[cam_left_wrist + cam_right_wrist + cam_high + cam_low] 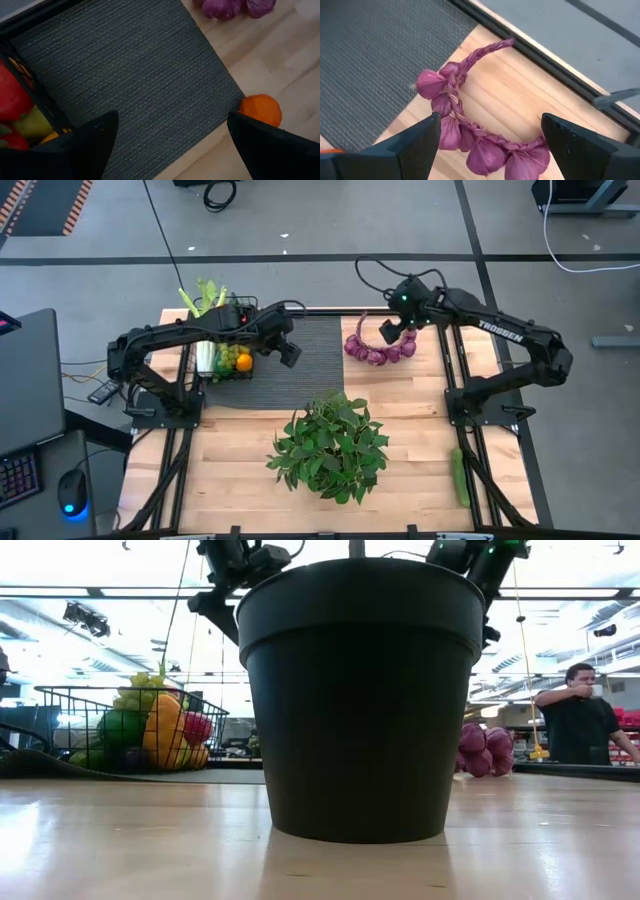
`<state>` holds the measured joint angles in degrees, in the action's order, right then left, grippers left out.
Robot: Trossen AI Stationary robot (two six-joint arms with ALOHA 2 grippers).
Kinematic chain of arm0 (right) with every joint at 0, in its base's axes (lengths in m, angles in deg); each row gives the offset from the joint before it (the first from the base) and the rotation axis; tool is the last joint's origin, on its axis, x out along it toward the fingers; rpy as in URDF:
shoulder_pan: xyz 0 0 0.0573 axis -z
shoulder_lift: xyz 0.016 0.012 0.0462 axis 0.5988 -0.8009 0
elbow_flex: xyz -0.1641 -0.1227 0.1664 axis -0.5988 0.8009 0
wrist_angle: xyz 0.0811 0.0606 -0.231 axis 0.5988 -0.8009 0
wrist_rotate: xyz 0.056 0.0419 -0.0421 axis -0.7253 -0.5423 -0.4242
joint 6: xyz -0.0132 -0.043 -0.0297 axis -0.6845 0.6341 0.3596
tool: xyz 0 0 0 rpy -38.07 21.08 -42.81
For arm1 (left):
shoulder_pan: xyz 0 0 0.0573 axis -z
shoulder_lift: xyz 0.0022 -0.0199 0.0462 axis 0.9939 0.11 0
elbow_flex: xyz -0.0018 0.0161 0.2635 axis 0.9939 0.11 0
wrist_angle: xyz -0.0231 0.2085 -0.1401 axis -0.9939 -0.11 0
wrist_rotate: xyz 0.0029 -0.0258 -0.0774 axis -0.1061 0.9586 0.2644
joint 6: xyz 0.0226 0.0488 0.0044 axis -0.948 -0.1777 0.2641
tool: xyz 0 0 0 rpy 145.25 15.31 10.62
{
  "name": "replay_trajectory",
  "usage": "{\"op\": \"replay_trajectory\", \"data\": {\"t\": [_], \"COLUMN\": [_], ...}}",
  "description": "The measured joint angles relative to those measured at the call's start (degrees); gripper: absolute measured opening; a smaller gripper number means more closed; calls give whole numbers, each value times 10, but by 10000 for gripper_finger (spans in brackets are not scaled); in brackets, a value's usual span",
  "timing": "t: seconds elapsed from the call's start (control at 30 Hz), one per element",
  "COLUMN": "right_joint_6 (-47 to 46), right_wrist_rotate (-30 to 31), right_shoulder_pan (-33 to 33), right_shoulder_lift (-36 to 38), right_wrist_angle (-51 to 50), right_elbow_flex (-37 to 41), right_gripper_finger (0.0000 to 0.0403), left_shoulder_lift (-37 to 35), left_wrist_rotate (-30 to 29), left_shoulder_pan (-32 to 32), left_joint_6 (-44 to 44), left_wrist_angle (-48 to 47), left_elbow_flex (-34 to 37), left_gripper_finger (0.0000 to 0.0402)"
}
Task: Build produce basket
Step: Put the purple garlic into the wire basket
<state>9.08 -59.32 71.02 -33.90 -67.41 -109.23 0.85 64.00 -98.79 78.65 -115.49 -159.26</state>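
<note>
Surface: we log a pale wooden table (410, 395) on a grey floor, with a dark ribbed mat (310, 365) across its far middle; the low view shows a lit room behind, where a person (583, 725) in a dark top stands at the right.
Basket: we find the black wire basket (228, 362) on the mat's left end, already filled with produce. In the low view we count green grapes (142, 692), a yellow pepper (165, 730) and a red piece (197, 726) inside; celery (205, 297) juts out on its far side.
Left gripper: we record the left gripper (290, 352) hanging above the mat just to the right of the basket, fingers spread wide, holding and touching nothing. Its wrist view shows the basket's corner by one finger (85, 145) and an orange (260, 109) on the wood at the mat's edge by the other.
Plant: we note a leafy green plant (332, 442) in a black pot (360, 690), in the table's middle, nearer the front.
Purple bulb string: we place it (378, 348) on the wood just right of the mat.
Right gripper: we record the right gripper (392, 332) poised directly over the bulb string, fingers parted wide and empty; in its wrist view the string (470, 135) lies between the two fingers (415, 142), whether touched we cannot tell.
Cucumber: we list one (459, 477) near the table's front right edge, well apart from both grippers.
</note>
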Motion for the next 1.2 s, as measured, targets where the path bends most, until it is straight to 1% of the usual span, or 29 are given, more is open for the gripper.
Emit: {"op": "replay_trajectory", "data": {"t": [0.1,0.2,0.43,0.53,0.6,0.8,0.97,1.07,1.13,1.2], "right_joint_6": [36,70,100,101,112,150,155,160,158,156], "right_wrist_rotate": [-13,-30,-107,-157,-173,-178,-213,-244,-266,-275], "right_shoulder_pan": [18,31,47,58,65,94,112,119,124,127], "right_shoulder_lift": [-19,-56,-175,-213,-231,-250,-250,-250,-250,-250], "right_wrist_angle": [7,9,8,3,-7,-36,-37,-30,-20,-10], "right_elbow_flex": [0,0,0,0,0,0,0,0,0,0], "right_gripper_finger": [348,348,348,348,348,348,348,345,331,307], "left_shoulder_lift": [0,0,0,0,0,0,0,0,0,0], "left_wrist_rotate": [0,0,10,11,12,14,14,14,14,14], "left_shoulder_pan": [-2,-2,0,0,0,0,-2,-6,-10,-14], "left_joint_6": [0,-1,-25,-25,-25,-24,-24,-25,-25,-25], "left_wrist_angle": [0,0,-9,-17,-22,-23,-21,-21,-21,-20], "left_elbow_flex": [0,0,0,0,0,0,0,0,0,0], "left_gripper_finger": [380,380,380,380,380,380,380,380,380,380]}}
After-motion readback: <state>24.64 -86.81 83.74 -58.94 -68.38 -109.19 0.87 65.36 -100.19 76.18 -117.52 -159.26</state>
